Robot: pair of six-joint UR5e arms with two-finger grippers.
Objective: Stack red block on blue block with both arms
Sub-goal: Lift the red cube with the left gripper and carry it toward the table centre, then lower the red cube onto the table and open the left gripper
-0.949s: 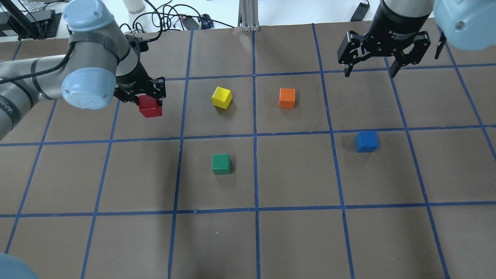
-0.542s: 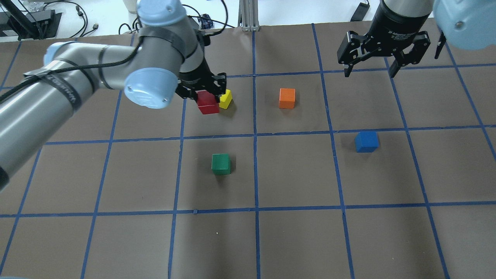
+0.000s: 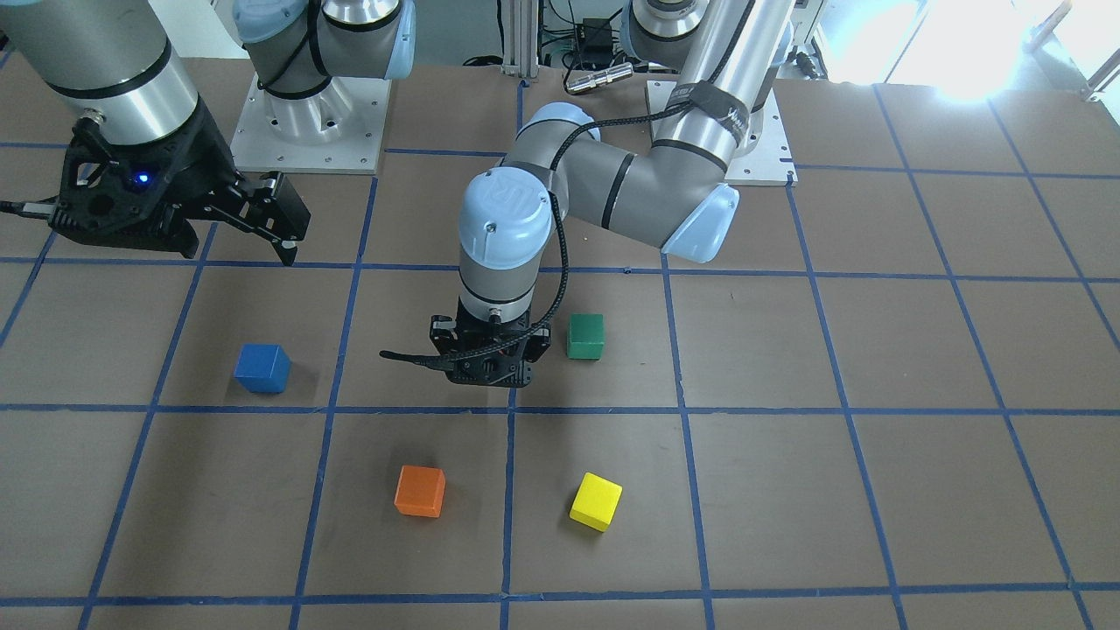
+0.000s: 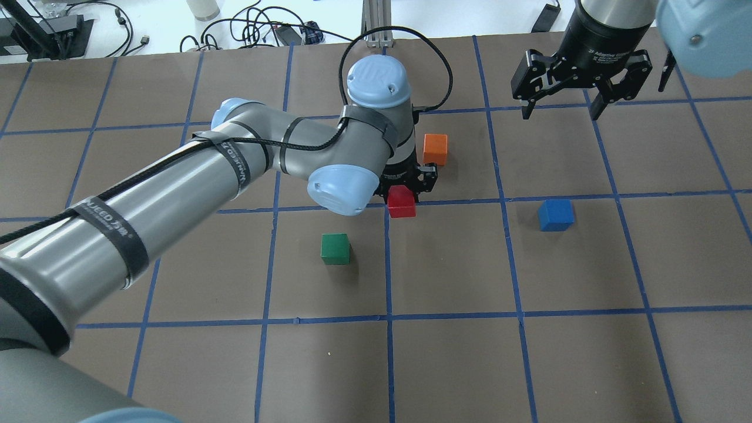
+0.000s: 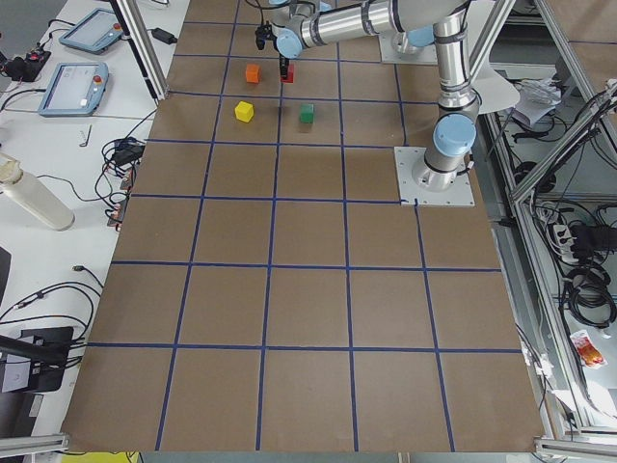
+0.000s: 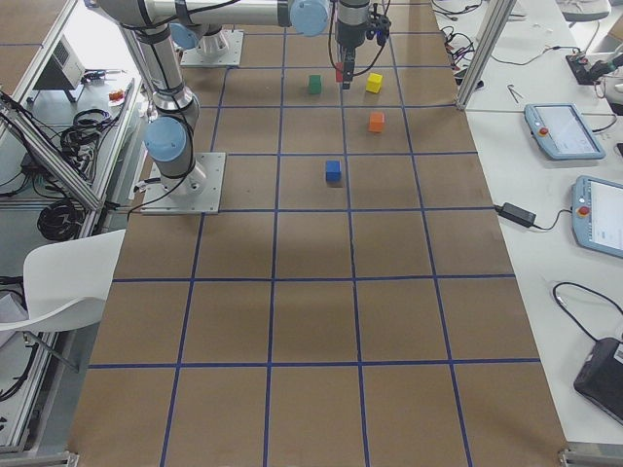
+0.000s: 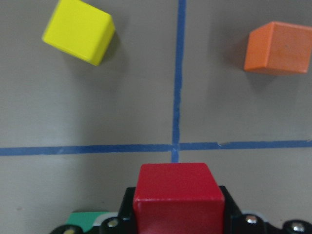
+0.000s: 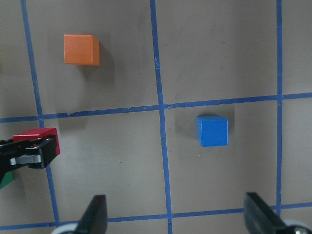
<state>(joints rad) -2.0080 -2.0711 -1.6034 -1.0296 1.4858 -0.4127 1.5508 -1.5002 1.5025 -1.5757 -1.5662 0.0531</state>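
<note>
My left gripper (image 4: 405, 187) is shut on the red block (image 4: 402, 202) and holds it just above a blue tape crossing near the table's middle. The red block fills the bottom of the left wrist view (image 7: 178, 195) and also shows in the right wrist view (image 8: 36, 139). The blue block (image 4: 555, 214) sits alone on the table to the right, apart from the red block, and shows in the right wrist view (image 8: 212, 130). My right gripper (image 4: 559, 110) is open and empty, held high beyond the blue block.
The green block (image 4: 335, 248) lies near-left of the red block. The orange block (image 4: 435, 148) lies just beyond my left gripper. The yellow block (image 3: 596, 501) is hidden under my left arm in the overhead view. Blue tape lines grid the brown table (image 4: 446, 364).
My left arm has swept to the right with the red block, from the left side past the yellow block to the tape crossing near the middle. The right arm has not moved.
</note>
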